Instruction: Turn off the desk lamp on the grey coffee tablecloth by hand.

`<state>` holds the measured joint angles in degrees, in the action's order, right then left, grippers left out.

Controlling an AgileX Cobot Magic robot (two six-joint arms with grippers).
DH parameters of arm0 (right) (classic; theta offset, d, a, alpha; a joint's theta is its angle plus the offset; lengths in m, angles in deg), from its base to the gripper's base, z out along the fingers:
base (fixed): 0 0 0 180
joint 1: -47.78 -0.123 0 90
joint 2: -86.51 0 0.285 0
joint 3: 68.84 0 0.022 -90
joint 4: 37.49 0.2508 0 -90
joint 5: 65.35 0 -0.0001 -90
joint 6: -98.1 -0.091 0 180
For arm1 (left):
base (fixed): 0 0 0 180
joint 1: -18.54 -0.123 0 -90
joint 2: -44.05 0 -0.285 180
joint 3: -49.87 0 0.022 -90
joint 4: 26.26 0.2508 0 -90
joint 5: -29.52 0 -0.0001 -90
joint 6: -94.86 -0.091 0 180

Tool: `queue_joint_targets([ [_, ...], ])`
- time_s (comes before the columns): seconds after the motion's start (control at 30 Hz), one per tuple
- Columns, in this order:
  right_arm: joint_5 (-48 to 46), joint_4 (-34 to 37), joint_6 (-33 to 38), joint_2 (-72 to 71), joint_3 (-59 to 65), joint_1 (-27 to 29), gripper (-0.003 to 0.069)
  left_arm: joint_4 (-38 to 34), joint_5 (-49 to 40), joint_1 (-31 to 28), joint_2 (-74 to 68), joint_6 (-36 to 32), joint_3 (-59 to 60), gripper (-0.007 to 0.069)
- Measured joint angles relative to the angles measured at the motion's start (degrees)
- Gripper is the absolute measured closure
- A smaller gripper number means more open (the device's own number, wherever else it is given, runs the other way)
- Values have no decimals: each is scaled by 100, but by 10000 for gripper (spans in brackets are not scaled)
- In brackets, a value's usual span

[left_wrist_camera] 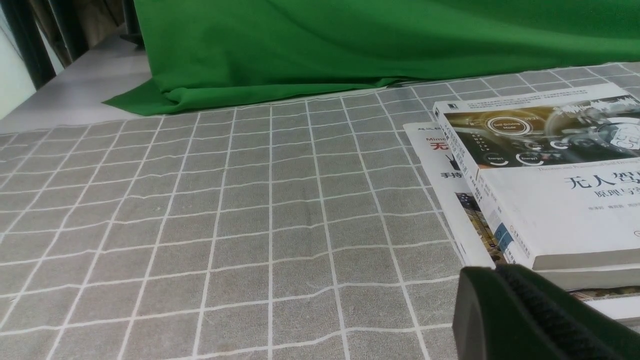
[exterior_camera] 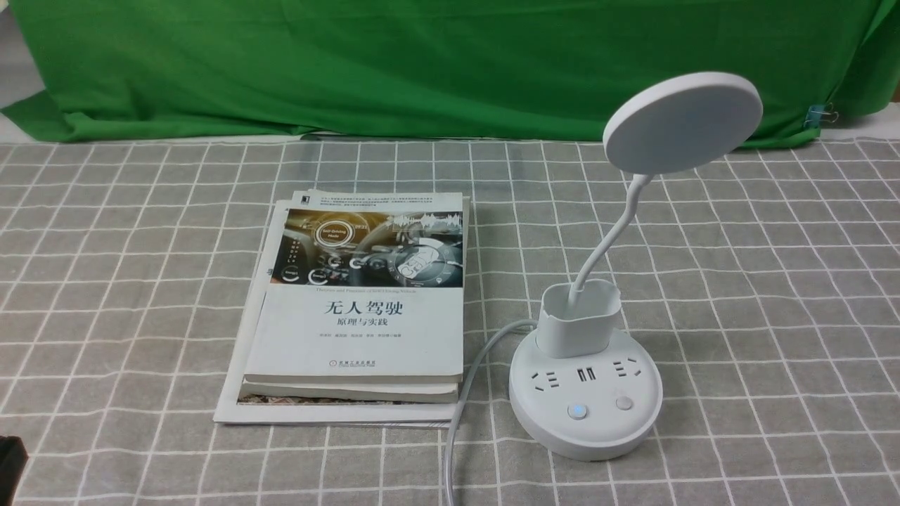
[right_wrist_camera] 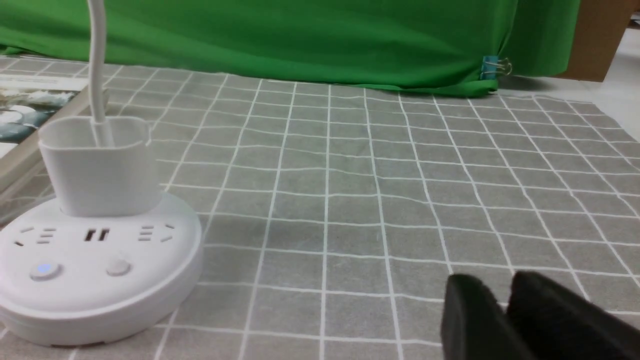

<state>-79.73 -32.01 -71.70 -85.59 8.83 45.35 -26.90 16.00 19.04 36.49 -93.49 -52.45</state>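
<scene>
The white desk lamp (exterior_camera: 585,393) stands on the grey coffee tablecloth (exterior_camera: 773,295), right of centre. Its disc head (exterior_camera: 682,123) tilts up on a bent neck, and the left button (exterior_camera: 576,411) on the base glows blue. In the right wrist view the lamp base (right_wrist_camera: 95,265) is off to one side. My right gripper (right_wrist_camera: 500,287), the hand, hangs low over bare cloth well apart from the base, with a narrow gap between its dark tips and nothing in it. My left gripper (left_wrist_camera: 495,270) is shut and empty, well to the left of the books.
A stack of books (exterior_camera: 358,309) lies left of the lamp, and the lamp's white cable (exterior_camera: 464,393) runs between them toward the front edge. A green backdrop cloth (exterior_camera: 422,63) closes the far side. A black corner of my left arm (exterior_camera: 10,460) shows at the front left.
</scene>
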Motion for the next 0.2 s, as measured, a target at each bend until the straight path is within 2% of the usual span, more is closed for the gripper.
queue_joint_targets([
  [0.2,0,0,-11,0,0,0,468,0,0,0,0,0,0,624],
])
